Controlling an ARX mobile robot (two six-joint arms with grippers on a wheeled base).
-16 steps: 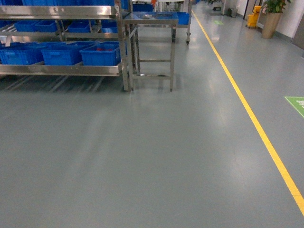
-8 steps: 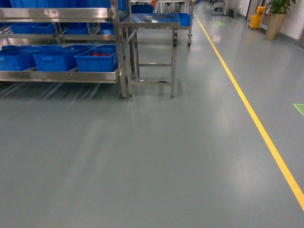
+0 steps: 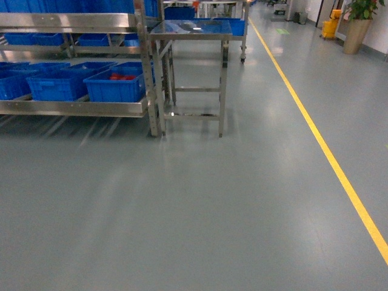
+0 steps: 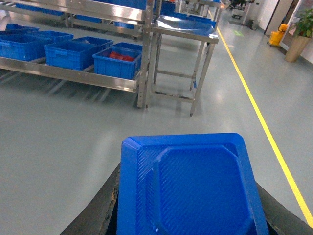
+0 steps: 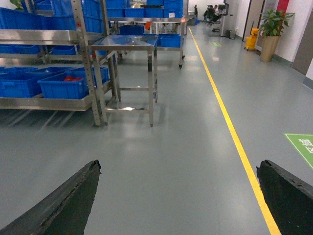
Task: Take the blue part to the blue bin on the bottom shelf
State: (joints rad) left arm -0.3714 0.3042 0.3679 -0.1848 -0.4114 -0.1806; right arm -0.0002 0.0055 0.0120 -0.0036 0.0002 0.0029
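The blue part (image 4: 188, 186), a square ribbed plastic tray shape, fills the bottom of the left wrist view. My left gripper (image 4: 188, 223) is shut on it, with a black finger showing on each side. The bottom shelf (image 3: 73, 108) is a steel tier at the left, far ahead across the floor. Several blue bins stand on it. The rightmost blue bin (image 3: 115, 86) holds red pieces. My right gripper (image 5: 178, 166) hangs open over bare floor with nothing between its fingers. Neither gripper shows in the head view.
A steel table (image 3: 191, 29) stands against the rack's right end post (image 3: 148, 91). An upper rack tier (image 3: 66, 23) carries more blue bins. A yellow floor line (image 3: 315, 133) runs along the right. A potted plant (image 3: 357, 24) stands far back right. Grey floor lies between me and the rack.
In the head view the rack and table have come lower and closer. The green floor marking has slipped out of view on the right.
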